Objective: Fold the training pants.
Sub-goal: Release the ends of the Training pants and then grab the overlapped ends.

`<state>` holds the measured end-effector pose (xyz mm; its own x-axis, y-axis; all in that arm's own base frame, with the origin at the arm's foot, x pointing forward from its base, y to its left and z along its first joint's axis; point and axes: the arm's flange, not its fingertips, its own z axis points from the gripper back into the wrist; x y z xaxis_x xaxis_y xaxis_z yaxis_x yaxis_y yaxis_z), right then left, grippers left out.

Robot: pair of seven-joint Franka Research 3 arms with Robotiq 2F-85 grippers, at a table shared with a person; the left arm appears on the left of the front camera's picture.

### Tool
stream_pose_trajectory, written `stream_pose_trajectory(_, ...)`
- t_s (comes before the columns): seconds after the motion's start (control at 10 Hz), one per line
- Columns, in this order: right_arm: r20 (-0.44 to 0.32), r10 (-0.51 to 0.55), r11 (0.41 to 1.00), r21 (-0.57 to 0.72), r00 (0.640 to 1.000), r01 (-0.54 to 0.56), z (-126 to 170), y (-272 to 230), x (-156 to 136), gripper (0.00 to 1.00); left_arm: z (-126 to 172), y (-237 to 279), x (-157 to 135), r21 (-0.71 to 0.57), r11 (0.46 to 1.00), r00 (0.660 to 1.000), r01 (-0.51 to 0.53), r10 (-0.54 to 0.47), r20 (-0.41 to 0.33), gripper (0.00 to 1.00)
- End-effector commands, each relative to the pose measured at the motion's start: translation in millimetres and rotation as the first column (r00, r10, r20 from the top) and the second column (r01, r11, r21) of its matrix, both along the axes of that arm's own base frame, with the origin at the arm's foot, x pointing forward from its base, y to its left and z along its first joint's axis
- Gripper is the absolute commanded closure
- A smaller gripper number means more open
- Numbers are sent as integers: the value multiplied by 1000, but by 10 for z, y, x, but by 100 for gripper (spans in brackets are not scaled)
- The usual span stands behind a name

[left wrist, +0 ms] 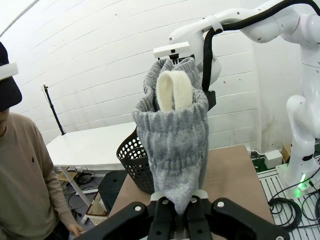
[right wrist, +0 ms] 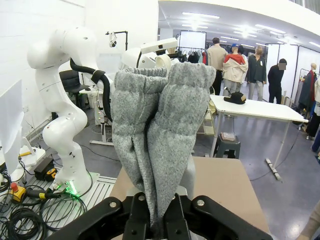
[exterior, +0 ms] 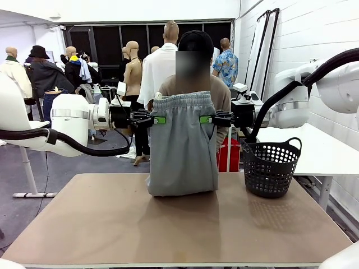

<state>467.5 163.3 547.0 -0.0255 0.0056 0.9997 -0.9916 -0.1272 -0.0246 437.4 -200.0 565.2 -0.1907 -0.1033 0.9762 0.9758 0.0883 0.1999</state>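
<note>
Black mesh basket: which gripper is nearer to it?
Right. The right gripper, shut on the training pants, is up and picture-left of the basket; the left gripper grips their opposite edge, farther off.

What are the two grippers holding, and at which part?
The light grey jersey training pants: the left gripper and the right gripper each pinch one side edge, close to the gathered waistband.

No text, label, brand or number can be read on the training pants (exterior: pixel 182 145) or elsewhere.
</note>
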Motion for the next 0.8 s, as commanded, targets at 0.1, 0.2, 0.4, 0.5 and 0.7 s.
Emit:
stream_pose_trajectory(0.1, 5, 2, 1000, 1, 1000, -2, 11, 3, -7, 100, 17, 2, -21, -5, 1000, 1000, 4, -4, 5, 100)
stream_pose_trajectory(0.2, 5, 2, 1000, 1, 1000, -2, 11, 3, -7, 100, 17, 2, -21, -5, 1000, 1000, 4, -4, 5, 100)
stream_pose_trajectory(0.4, 5, 2, 1000, 1, 1000, -2, 11, 3, -7, 100, 17, 2, -21, -5, 1000, 1000, 4, -4, 5, 100)
stream_pose_trajectory(0.5, 5, 2, 1000, 1, 1000, -2, 11, 3, -7, 100, 17, 2, -21, -5, 1000, 1000, 4, -4, 5, 100)
stream_pose_trajectory(0.7, 5, 2, 1000, 1, 1000, -2, 11, 3, -7, 100, 17, 2, -21, -5, 1000, 1000, 4, -4, 5, 100)
